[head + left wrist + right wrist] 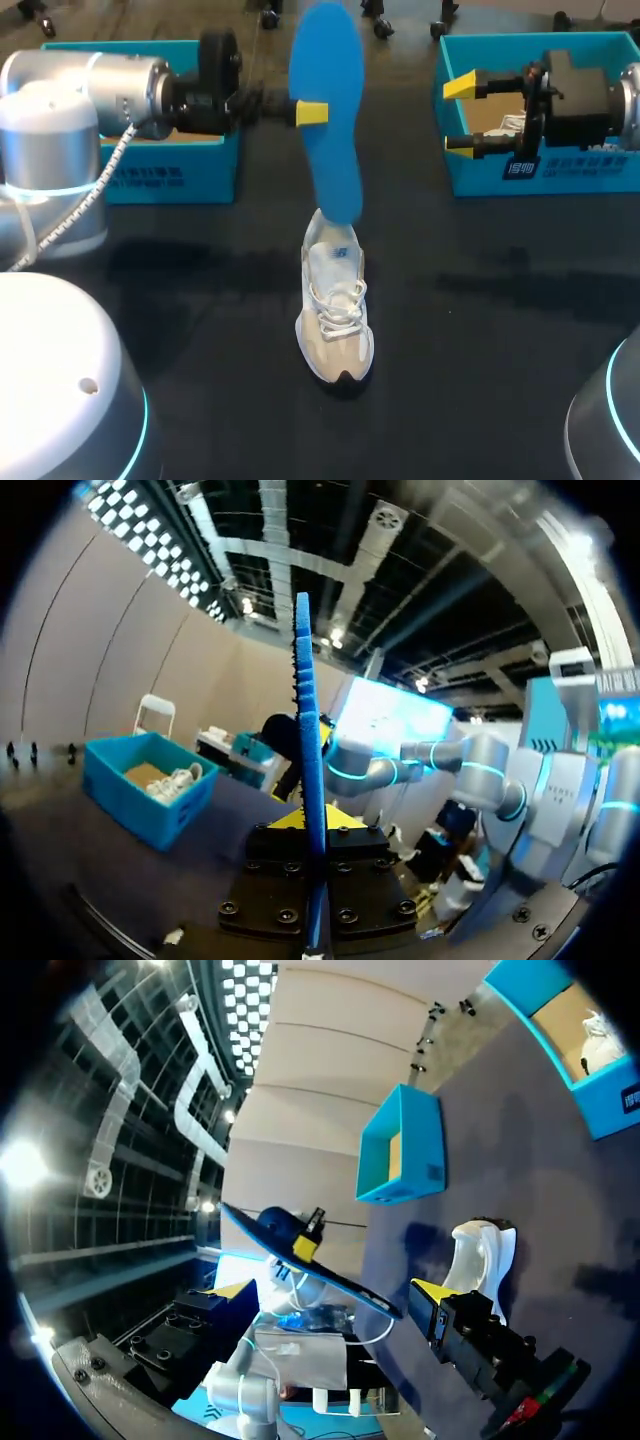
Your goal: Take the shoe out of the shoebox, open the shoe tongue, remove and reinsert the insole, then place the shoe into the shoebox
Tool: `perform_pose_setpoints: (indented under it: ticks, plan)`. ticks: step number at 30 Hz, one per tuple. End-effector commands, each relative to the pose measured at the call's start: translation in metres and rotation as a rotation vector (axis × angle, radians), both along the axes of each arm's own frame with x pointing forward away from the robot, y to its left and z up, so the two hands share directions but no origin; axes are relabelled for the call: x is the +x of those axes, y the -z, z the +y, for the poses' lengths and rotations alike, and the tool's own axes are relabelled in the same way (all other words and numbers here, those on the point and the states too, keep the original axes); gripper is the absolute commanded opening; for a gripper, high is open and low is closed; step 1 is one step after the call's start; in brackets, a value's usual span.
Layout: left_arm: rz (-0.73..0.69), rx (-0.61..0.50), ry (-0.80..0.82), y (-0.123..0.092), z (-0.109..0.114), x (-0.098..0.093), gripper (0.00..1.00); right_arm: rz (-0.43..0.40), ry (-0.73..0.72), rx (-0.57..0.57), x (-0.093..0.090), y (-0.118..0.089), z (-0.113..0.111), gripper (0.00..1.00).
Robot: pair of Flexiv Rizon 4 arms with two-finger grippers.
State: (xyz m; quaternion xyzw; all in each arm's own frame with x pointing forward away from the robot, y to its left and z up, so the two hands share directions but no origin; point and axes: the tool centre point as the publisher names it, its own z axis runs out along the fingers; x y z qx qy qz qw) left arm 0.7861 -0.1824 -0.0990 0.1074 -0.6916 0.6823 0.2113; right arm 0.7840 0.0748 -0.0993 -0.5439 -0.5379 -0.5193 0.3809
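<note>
— Blue insole (325,60) standing tall over the table (480,330)! The left gripper (316,113) has it pinched at the middle, a yellow tip pressed on from either side, and its lower end is well above the mouth of the shoe (335,310).

— The left wrist view backs that up: the foam runs edge-on, straight up between those fingers. Where's the shoe itself?

— On its sole in the middle of the table, toe towards the robot, well apart from both boxes. It's out of the box, so I'd say we're in the insole step.

— Coming out or going back in?

— Can't call that from here. The insole's end is clear of the shoe's opening, well above it.

— And the right gripper (460,117)?

— Hanging by the right-hand shoebox (545,170), fingers spread wide, nothing in them. The left-hand shoebox (170,170) sits at the far left.

— Next move, then?

— If it's reinsertion, the insole needs tilting down, its end steered into the opening and slid flat along the inside. I'd want that idle right gripper steadying the shoe, because a light shoe could tip or skate away.
</note>
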Motion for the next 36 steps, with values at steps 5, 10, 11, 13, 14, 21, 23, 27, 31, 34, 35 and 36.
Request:
perform_pose_setpoints:
  ticks: [5,10,11,13,14,21,23,27,31,34,35,36]
  plan:
    - [1.053,0.208,-0.059,0.027,-0.003,-0.002,0.0,0.001,0.002,-0.002,-0.001,0.0,0.001,1.0]
    - [1.182,0.224,-0.055,0.035,-0.011,0.002,0.0,0.021,0.032,-0.055,-0.004,-0.001,0.008,1.0]
    - [1.209,0.241,-0.061,0.037,-0.012,0.002,0.0,0.01,0.041,-0.057,-0.004,-0.001,0.009,1.0]
    - [1.239,0.238,-0.047,0.038,-0.014,0.001,0.0,-0.001,0.043,-0.065,-0.006,0.0,0.011,1.0]
    - [1.258,0.248,-0.05,0.039,-0.015,0.002,0.0,-0.008,0.047,-0.07,-0.006,0.0,0.012,1.0]
    - [1.413,0.261,-0.032,0.045,-0.017,0.008,0.0,-0.022,0.053,-0.112,-0.012,-0.008,0.013,1.0]
    - [1.451,0.273,-0.03,0.048,-0.017,0.008,0.0,-0.011,0.052,-0.132,-0.013,-0.01,0.014,1.0]
    - [1.499,0.267,-0.027,0.053,-0.018,0.008,0.0,-0.014,0.05,-0.174,-0.015,-0.016,0.017,1.0]
    - [1.516,0.247,-0.007,0.057,-0.02,0.01,0.0,-0.026,0.076,-0.245,-0.018,-0.023,0.023,1.0]
    - [1.512,0.21,0.018,0.059,-0.021,0.012,0.0,-0.052,0.1,-0.307,-0.022,-0.028,0.03,1.0]
    - [1.505,0.194,0.025,0.058,-0.021,0.014,0.0,-0.053,0.104,-0.331,-0.023,-0.029,0.032,1.0]
    - [1.504,0.187,0.024,0.058,-0.022,0.015,0.0,-0.054,0.109,-0.345,-0.023,-0.03,0.034,1.0]
